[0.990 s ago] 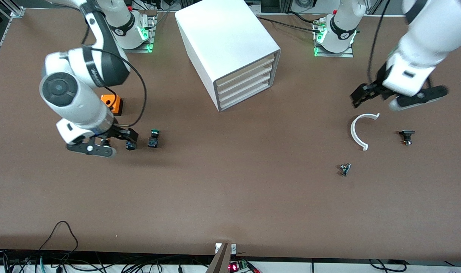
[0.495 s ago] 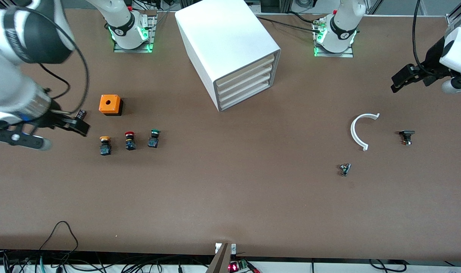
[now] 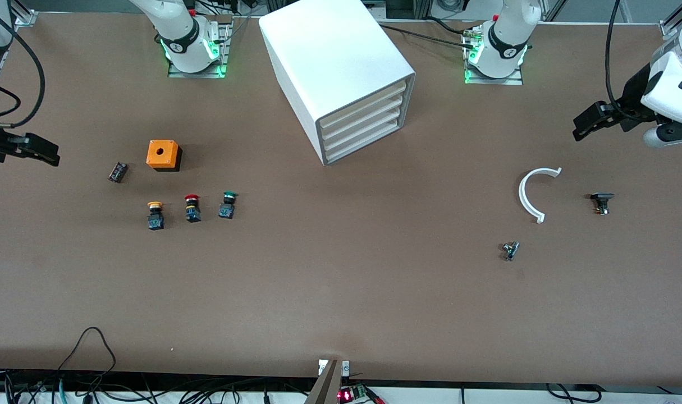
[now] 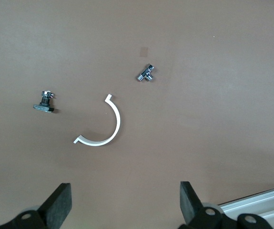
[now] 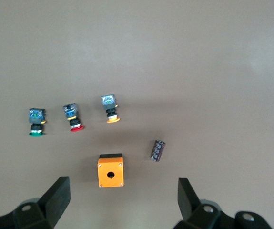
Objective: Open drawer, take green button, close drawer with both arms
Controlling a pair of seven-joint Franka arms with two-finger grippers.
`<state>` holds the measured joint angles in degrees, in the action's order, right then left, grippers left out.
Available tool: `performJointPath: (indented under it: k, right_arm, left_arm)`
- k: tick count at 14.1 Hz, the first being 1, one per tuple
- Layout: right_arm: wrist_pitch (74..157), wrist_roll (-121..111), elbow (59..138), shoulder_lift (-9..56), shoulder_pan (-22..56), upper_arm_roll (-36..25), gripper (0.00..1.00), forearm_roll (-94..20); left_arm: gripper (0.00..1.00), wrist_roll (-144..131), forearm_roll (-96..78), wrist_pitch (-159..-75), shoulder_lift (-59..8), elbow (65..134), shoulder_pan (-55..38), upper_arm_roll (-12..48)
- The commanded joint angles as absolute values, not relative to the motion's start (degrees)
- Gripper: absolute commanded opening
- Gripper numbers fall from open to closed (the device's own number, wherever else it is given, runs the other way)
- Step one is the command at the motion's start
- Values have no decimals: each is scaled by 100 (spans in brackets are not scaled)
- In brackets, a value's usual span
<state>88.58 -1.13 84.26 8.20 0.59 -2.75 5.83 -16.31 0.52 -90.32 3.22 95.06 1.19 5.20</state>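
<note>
Front view, by clock face from worktop (image 3: 341, 292) centre: white cabinet (image 3: 335, 67) at twelve, all four drawers flush, bottommost drawer (image 3: 363, 147) shut. Green-capped button (image 3: 227, 205) at nine, lying on the worktop beside red-capped button (image 3: 192, 208) and yellow-capped button (image 3: 155, 215), orange box (image 3: 163, 155) just above them at ten, small dark cylinder (image 3: 118, 171) beside it. Right end effector (image 3: 35, 149) up at the right arm's end of the worktop, well apart from the green-capped button, fingers (image 5: 55, 198) spread wide, nothing between. Left end effector (image 3: 590, 120) at two, above white curved piece (image 3: 531, 193), fingers (image 4: 58, 202) spread, likewise gripping nothing.
</note>
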Motion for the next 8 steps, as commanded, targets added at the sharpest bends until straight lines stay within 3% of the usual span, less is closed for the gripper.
performJointPath:
  k: [1,8]
  right_arm:
    - [9166,-473,9236,221,-9,-316,100,360]
    - [9465,-308,10114,-420,-9,-369,100,325]
  left_arm:
    - [100,-1512,193,-8859,220,9290,105,527]
    - [100,-1521,185,-8859,220,9281,97,562]
